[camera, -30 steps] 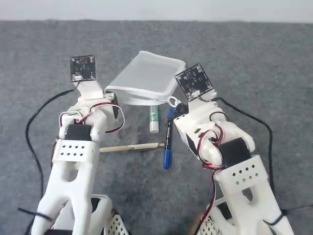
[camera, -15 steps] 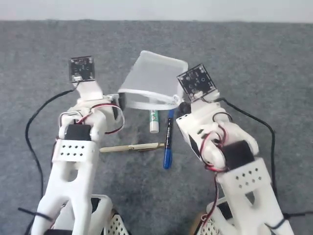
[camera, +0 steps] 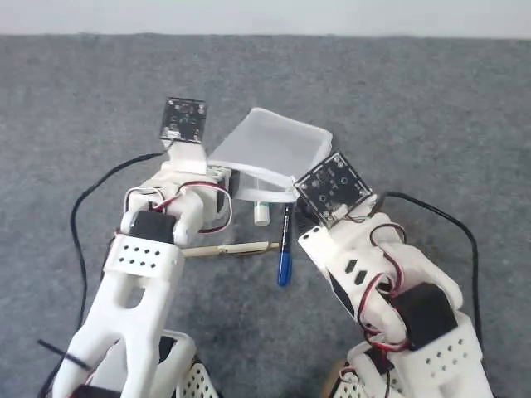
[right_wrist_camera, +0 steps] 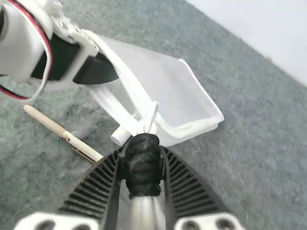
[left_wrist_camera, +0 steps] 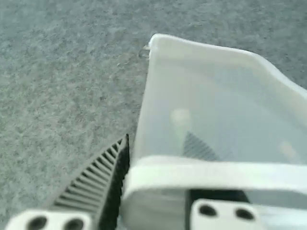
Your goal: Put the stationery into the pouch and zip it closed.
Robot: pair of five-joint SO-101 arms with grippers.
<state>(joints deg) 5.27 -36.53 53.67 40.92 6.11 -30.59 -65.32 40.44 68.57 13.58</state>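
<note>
Left gripper is closing on translucent white zip pouch at its mouth rim, tilted up off grey mat. Right gripper sits at metal zip pull; jaws hold it. Best approach: keep rim taut, pull along track, no twisting.

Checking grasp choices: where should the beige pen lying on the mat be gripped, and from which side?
I'd grip the beige pen mid-barrel from straight above, jaws across its width. It lies flat on the mat, and its clip end sits close to the blue marker, leaving little room there.
</note>
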